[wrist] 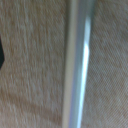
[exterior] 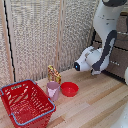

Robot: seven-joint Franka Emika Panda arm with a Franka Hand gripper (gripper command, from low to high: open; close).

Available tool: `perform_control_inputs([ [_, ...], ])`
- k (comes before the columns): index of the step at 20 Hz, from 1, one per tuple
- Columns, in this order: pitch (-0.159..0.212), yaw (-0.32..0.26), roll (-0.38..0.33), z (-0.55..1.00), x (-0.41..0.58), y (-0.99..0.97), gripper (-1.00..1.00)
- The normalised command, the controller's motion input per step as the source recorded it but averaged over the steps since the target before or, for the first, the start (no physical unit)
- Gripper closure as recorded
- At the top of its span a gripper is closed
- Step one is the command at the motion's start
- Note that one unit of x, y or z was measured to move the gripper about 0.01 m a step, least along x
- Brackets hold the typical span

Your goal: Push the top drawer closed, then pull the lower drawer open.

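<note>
The dark-brown dresser (exterior: 121, 44) stands at the exterior view's right edge, largely covered by my white arm (exterior: 102, 47). Its lowest visible front, the lower drawer (exterior: 119, 65), sits just behind the arm's forearm. I cannot tell whether the top drawer is open or closed. The wrist view is very close to a brown wood front (wrist: 30, 75) crossed by a thin silver bar handle (wrist: 75, 64). A dark sliver (wrist: 1, 54) shows at that picture's edge. My gripper's fingers are hidden in both views, so their state and any contact with the handle do not show.
On the light wooden table (exterior: 95, 107) sit a red plastic basket (exterior: 25, 102), a pink cup (exterior: 52, 90), a red bowl (exterior: 69, 89) and a yellow-red packet (exterior: 53, 75). A woven screen (exterior: 45, 35) closes the back.
</note>
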Motion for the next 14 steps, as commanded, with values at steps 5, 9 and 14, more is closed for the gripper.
perform_control_inputs([
  [5, 0.003, 0.004, 0.001, -0.06, 0.042, 0.0, 1.0],
  [9, 0.0, 0.002, 0.0, -0.05, 0.091, 0.12, 1.0],
  [14, 0.0, 0.016, -0.001, -0.01, 0.152, 0.26, 1.0],
])
